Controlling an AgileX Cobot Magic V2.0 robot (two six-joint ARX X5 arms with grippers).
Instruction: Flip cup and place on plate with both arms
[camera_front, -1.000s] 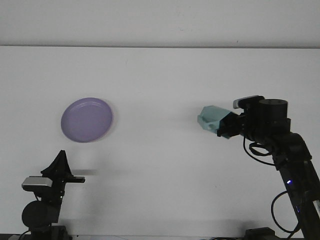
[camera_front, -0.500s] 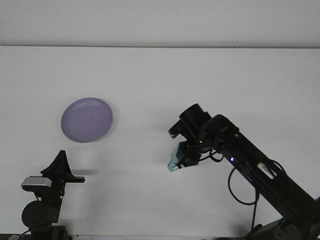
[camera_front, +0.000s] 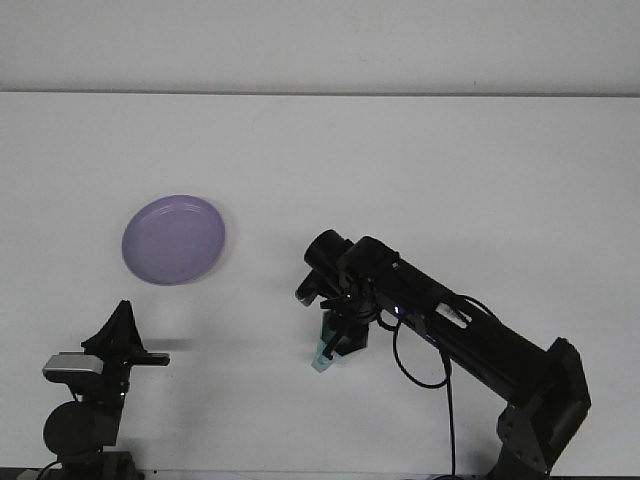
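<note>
— What's on the wide white desk (camera_front: 420, 160)?

— The right black arm stretches low across it, its right end effector (camera_front: 334, 342) pinching a small pale teal plastic cup (camera_front: 323, 355). The cup sits just below the fingers, right at the desk surface; whether it touches, I can't tell.

— And the round lilac plate (camera_front: 174, 239)?

— Well off to that end effector's left and farther back, lying flat.

— The other arm?

— The left end effector (camera_front: 128, 340) sits near the front edge, below the plate; it's pressed together.
</note>
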